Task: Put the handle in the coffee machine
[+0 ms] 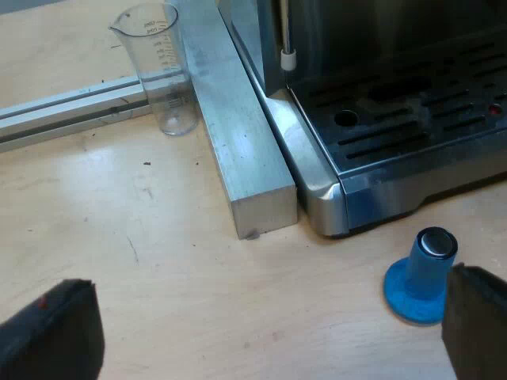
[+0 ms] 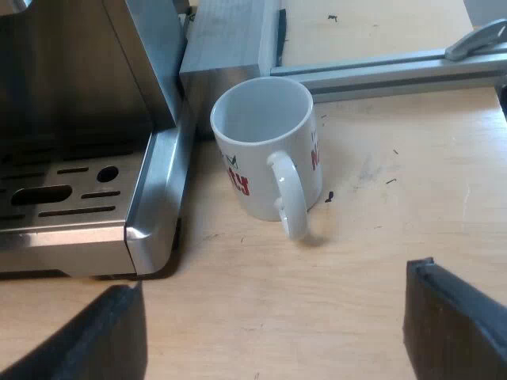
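Pale wooden table (image 1: 158, 237), flecked with small dark marks. Directly on it: brushed-steel espresso machine (image 1: 317, 186); square aluminium bar (image 1: 238, 134) against its side; clear plastic measuring glass (image 1: 162, 71) just beside that bar; flat aluminium rail (image 1: 71, 107) near the glass; round blue tamper (image 1: 424, 277), upright, near the machine's front corner; white ceramic mug with red lettering (image 2: 265, 150), upright, close by the machine's other side.

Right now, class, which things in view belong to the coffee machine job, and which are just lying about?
For the job: espresso machine; blue tamper; mug; left gripper, open; right gripper, open.
Lying about: measuring glass; metal bar beside the machine.
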